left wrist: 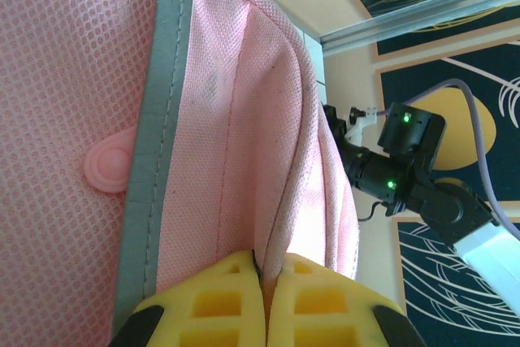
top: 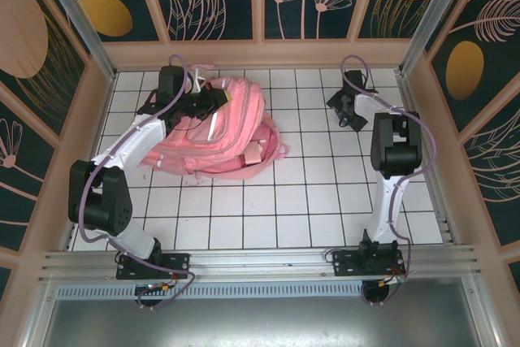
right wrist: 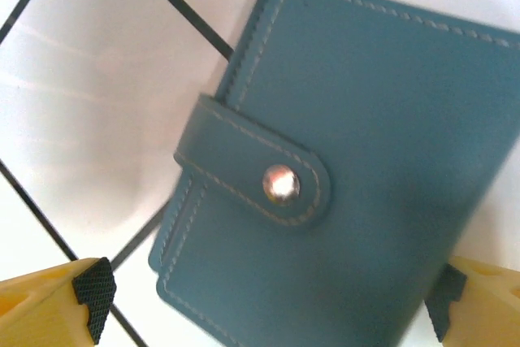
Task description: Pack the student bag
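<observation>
Pink student bag [top: 218,123], teal wallet [right wrist: 357,168], black-gridded white table [top: 309,201].

white-and-black arms [top: 134,140], lilac cables [left wrist: 481,132], yellow fingers [left wrist: 211,298], seemingly black-padded tips.

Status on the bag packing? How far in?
Done: a light pink item visibly packed. In hand: left gripper is shut on a fold of the student bag; right gripper hangs open over a teal wallet lying on the tiled table. Left: grasp the wallet, get it into the bag.
</observation>
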Available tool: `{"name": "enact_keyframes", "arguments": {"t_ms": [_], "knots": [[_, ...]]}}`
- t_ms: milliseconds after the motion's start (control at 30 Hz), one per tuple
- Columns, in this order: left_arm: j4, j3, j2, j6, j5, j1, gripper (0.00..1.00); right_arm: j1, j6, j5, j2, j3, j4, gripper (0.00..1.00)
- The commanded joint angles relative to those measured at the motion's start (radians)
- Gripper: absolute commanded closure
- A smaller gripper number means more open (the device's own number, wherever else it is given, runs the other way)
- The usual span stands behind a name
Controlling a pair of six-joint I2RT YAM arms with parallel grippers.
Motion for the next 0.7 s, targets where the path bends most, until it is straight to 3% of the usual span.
{"name": "enact_keyframes", "arguments": {"t_ms": [0, 133, 333, 433, 667], "knots": [[0.061, -0.005, -0.041, 0.007, 0.041, -0.010, 1.00, -0.001, -0.005, 0.040, 0.066, 0.046, -0.080, 0.10], [0.060, -0.002, -0.038, 0.010, 0.041, -0.010, 1.00, -0.001, -0.035, 0.050, 0.083, 0.039, -0.090, 0.22], [0.061, 0.006, -0.029, 0.010, 0.044, -0.010, 1.00, -0.001, -0.047, 0.058, 0.040, -0.017, -0.067, 0.67], [0.058, 0.008, -0.028, 0.013, 0.042, -0.010, 1.00, 0.008, -0.056, 0.069, -0.024, -0.075, -0.029, 0.69], [0.035, 0.030, -0.019, 0.027, 0.027, -0.010, 1.00, 0.040, -0.104, 0.035, -0.198, -0.178, 0.027, 0.94]]}}
